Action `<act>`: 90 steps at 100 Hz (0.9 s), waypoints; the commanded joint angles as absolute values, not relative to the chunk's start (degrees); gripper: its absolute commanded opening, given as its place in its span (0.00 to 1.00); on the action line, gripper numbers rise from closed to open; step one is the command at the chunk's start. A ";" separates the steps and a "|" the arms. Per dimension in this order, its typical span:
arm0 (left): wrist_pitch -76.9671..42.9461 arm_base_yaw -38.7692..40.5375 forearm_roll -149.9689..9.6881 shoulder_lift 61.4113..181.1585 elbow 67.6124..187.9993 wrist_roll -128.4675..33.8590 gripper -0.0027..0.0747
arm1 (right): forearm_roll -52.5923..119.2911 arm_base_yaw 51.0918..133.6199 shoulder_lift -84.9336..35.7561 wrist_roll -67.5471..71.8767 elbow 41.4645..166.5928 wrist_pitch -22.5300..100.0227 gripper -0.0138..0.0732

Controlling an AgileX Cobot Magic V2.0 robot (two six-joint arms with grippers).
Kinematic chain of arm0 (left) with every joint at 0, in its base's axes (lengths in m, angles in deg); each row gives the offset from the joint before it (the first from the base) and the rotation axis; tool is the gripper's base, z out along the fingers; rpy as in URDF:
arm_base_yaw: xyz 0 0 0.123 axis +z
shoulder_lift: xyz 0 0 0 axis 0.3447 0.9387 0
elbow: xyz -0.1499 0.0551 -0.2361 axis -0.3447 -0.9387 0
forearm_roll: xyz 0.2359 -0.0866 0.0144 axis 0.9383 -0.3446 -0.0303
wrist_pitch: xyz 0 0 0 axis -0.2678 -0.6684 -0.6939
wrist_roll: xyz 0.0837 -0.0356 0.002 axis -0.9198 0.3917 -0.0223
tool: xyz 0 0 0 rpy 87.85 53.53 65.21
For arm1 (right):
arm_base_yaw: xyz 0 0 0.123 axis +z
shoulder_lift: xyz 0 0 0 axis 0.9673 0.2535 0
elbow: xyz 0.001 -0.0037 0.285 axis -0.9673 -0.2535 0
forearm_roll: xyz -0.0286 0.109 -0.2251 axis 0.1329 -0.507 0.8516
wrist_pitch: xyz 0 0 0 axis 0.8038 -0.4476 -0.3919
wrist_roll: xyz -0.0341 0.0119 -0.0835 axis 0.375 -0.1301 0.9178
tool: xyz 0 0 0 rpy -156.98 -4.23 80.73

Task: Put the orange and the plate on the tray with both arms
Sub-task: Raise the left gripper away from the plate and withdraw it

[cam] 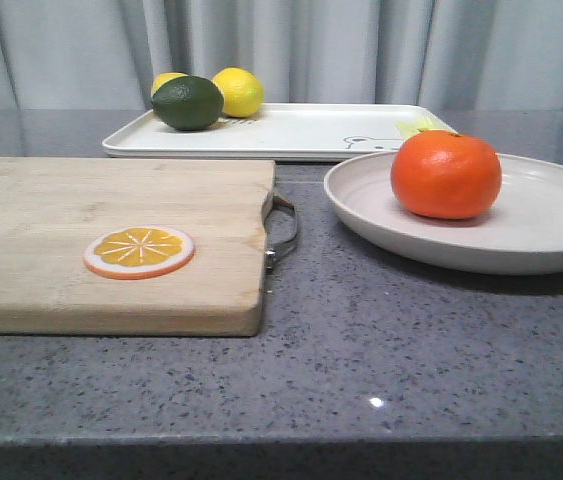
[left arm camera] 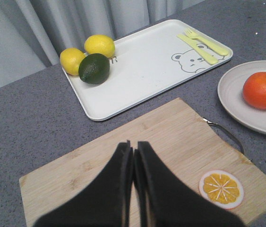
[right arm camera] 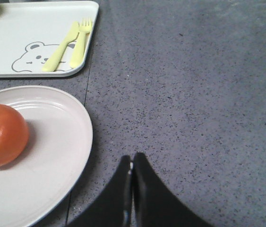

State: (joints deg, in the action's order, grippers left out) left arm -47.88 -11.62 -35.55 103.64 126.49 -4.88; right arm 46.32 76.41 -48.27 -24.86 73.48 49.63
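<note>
Left of the plate [cam: 521, 225], a cutting board [cam: 81, 240] carries an orange slice [cam: 139, 251]; the left gripper [left arm camera: 133, 161] hangs above the board, fingers pressed together. The tray [cam: 291, 130] lies behind the plate. The orange [cam: 446, 174] sits on the plate. The right gripper [right arm camera: 132, 165], fingers pressed together, is just right of the plate.

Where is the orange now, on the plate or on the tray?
On the plate: the orange rests there, with the tray behind.
</note>
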 commanded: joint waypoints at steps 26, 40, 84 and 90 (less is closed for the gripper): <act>-42.80 -11.58 -33.38 99.83 121.69 -4.43 0.01 | 45.33 79.91 -30.13 -23.27 90.22 59.12 0.62; -42.43 -11.58 -33.38 99.83 121.37 -4.43 0.01 | 41.25 80.04 -21.38 -23.27 96.65 66.44 0.65; -41.36 -11.58 -33.38 99.83 121.37 -4.43 0.01 | 35.54 80.04 -4.32 -22.79 103.41 72.63 0.65; -41.36 -11.58 -33.38 99.83 121.37 -4.43 0.01 | 35.54 80.04 -3.09 -22.79 103.41 72.63 0.65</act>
State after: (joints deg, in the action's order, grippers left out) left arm -45.67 -11.62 -33.78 99.85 120.01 -4.88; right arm 36.20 80.01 -3.24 -23.26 101.44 73.87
